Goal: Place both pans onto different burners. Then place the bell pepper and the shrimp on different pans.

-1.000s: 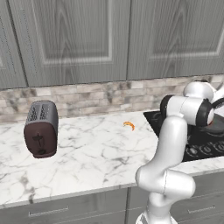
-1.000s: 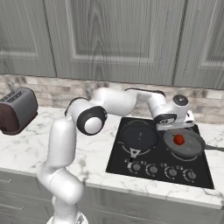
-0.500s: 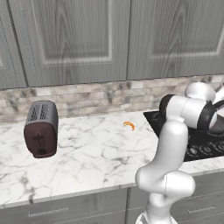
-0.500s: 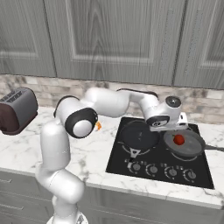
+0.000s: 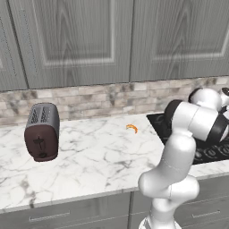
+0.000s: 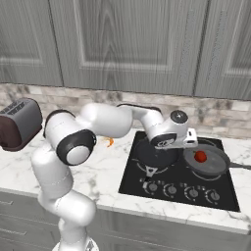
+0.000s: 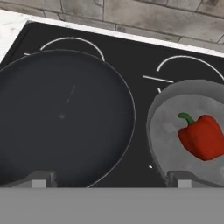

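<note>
Dark jaws (image 7: 109, 178) are standing wide apart with nothing between them, hanging over the cooktop (image 6: 162, 182) between the two pans. The black pan (image 7: 61, 118) is sitting just left of them, bare; the grey pan (image 7: 192, 131) is sitting just right, carrying the red pepper (image 7: 202, 136). Both pans are resting on separate burners, one ring (image 7: 73, 43) showing beyond the black pan's far rim. The shrimp (image 5: 131, 128) is lying well apart on the white marble counter (image 5: 89, 156), off the cooktop's left edge, its curve running roughly left to right. So the next reach is looking like a long swing leftward, then a return to the black pan.
</note>
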